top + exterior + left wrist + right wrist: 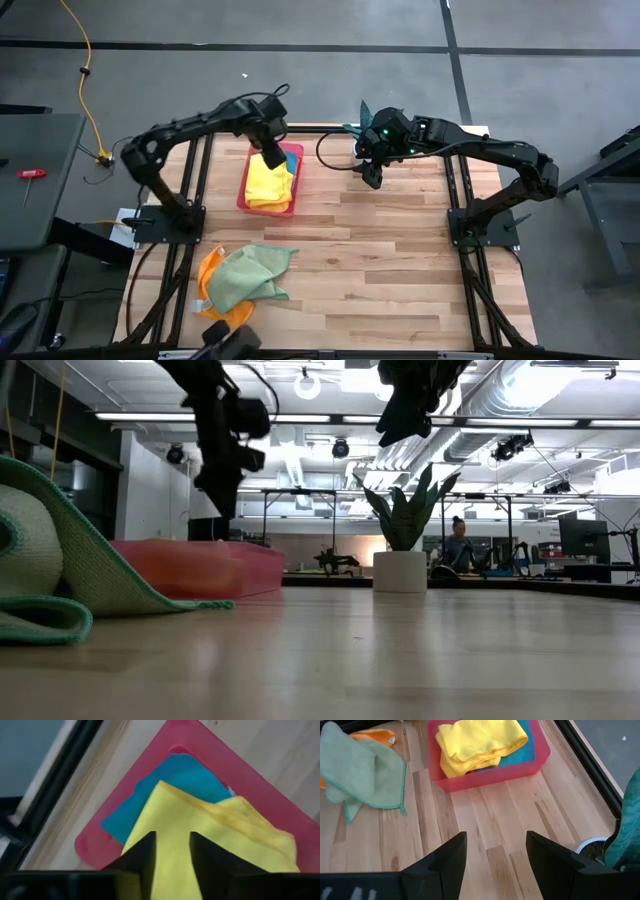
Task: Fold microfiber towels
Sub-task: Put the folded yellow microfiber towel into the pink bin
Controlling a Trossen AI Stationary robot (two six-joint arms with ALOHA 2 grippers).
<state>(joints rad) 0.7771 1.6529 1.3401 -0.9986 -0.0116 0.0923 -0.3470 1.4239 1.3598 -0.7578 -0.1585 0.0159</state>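
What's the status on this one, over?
Left claw over pink plastic tray, slightly open above folded yellow towels. Right claw open, idle. Green towel and orange towel unfolded. Nothing blocking.

wood table [380, 250] | pink tray [243, 190]; light green towel [245, 275]; orange towel [208, 272]; potted plant [402, 550]

2 yellow towels [270, 184] lie folded and stacked in the pink tray [243, 186], on top of a folded teal towel [165, 790] whose edge shows beneath them. Near the desk's front left corner, a light green towel [247, 274] lies loosely crumpled over an orange towel [209, 272].
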